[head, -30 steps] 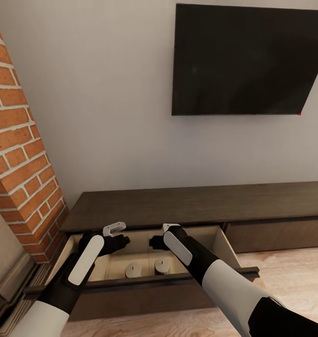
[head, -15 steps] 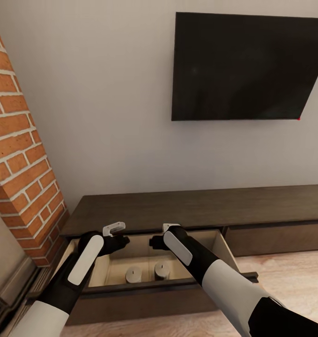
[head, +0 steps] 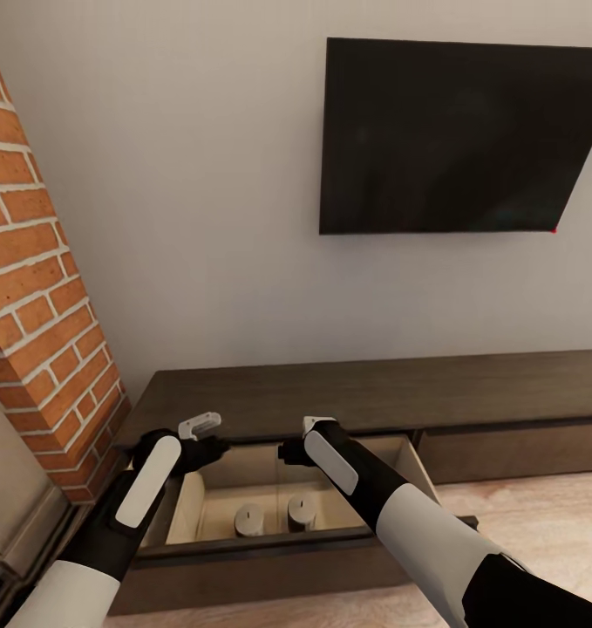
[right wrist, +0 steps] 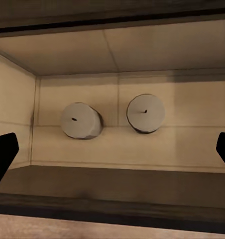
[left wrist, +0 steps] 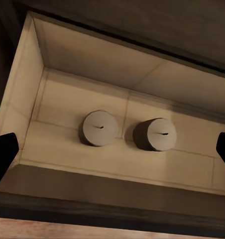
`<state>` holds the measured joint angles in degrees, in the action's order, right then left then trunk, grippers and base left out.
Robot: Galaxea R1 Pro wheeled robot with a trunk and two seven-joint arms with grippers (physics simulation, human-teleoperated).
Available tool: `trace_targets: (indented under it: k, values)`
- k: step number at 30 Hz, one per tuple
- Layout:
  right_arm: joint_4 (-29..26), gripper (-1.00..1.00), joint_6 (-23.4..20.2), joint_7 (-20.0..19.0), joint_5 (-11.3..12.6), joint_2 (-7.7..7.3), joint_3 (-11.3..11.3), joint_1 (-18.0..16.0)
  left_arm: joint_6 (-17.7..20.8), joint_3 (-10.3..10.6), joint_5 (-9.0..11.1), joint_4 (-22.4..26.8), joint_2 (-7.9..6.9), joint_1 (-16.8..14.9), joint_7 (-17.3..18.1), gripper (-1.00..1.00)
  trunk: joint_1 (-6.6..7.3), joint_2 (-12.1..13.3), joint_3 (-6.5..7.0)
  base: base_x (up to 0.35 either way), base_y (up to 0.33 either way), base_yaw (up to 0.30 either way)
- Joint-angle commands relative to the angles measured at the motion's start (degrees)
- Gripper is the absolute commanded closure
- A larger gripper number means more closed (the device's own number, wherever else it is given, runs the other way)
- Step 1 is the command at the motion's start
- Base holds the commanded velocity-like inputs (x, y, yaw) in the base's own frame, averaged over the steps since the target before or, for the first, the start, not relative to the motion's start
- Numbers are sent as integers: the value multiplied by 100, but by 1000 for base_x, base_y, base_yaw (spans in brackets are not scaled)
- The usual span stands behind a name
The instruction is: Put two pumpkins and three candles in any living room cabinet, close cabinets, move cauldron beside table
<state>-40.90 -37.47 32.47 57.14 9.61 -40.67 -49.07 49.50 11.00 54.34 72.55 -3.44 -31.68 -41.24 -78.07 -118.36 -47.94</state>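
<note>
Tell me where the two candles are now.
In the head view, both candles stand side by side in the open cabinet drawer, below the two grippers.

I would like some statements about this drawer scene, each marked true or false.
1. Two candles stand in the open drawer. True.
2. The candles lie on their sides. False: they stand upright, flat tops up.
3. The left hand holds a candle. False: its fingers are spread apart and empty.
4. A dark screen hangs on the wall above the cabinet. True.
5. A pumpkin sits between the candles. False: only bare drawer floor lies between them.
</note>
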Motion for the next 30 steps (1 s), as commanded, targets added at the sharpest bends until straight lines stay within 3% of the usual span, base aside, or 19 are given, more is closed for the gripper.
trace_targets:
  k: [1, 13, 24, 30]
  values:
    - [-1, -100, -4, 62, 66, -3, -22, -6, 24, 2, 59, -7, -40, -5, -60, -100, 23, 39, 13, 0, 0, 0]
    - [-15, -100, -6, 84, 52, -3, -28, -6, 34, 5, 59, -12, -45, -5, -60, -100, 287, 520, 228, 0, 0, -7]
    - [-13, -100, -6, 92, 57, -2, -20, -6, 34, 6, 59, -13, -51, -5, -57, -100, 528, 961, 425, 0, 0, -235]
    - [-19, -100, -6, 93, 52, 2, -27, -6, 34, 0, 73, 2, -51, -5, -55, -100, 550, 1001, 443, 0, 0, -151]
